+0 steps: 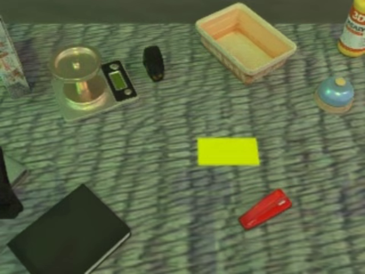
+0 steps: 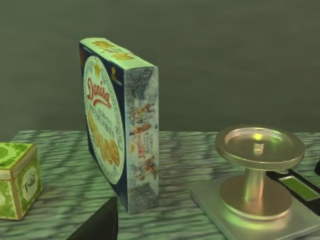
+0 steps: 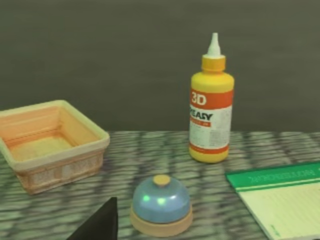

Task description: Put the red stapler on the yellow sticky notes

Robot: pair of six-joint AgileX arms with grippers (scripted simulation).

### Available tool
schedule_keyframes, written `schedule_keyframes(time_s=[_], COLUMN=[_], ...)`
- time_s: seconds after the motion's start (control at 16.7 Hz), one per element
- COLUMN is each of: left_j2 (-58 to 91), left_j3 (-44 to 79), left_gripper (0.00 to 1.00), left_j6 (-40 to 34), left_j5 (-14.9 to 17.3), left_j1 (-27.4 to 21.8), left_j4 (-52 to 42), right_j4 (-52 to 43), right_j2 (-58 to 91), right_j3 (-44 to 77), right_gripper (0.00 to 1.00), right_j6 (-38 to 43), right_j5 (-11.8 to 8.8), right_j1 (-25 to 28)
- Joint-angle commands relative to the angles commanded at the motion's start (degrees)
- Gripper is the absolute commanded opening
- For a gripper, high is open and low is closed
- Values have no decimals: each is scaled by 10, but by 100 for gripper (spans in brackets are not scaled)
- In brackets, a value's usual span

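Note:
The red stapler (image 1: 265,209) lies flat on the table at the front right, angled, with nothing touching it. The yellow sticky notes (image 1: 228,151) lie flat near the middle, a short way behind and to the left of the stapler, and nothing rests on them. My left arm (image 1: 7,194) is parked at the table's left edge, far from both. My right arm is out of the top view; its wrist view faces the bell and the bottle at the far right. Neither wrist view shows the stapler or the pad.
A black notebook (image 1: 71,235) lies at the front left. At the back stand a kitchen scale (image 1: 91,80), a small black stapler-like object (image 1: 153,63), a basket (image 1: 282,54), a bell (image 1: 335,94), a glue bottle (image 1: 353,28) and a biscuit box (image 2: 120,125).

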Motion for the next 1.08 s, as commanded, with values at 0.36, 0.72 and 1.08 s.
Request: schedule_keyframes(time_s=[0.36,0.72,1.08], left_j2=[0,0,0], left_j3=[0,0,0], left_gripper=[100,100,100], left_j6=[0,0,0], left_j5=[0,0,0], left_j1=[0,0,0], left_j4=[0,0,0], right_j4=[-47,-219,-434], right_j2=[60,330,686], right_j3=[59,273,517], right_gripper=[100,100,100], right_j6=[-58,-279,-545], right_j5=[-1,1,0], right_j1=[27,118,230])
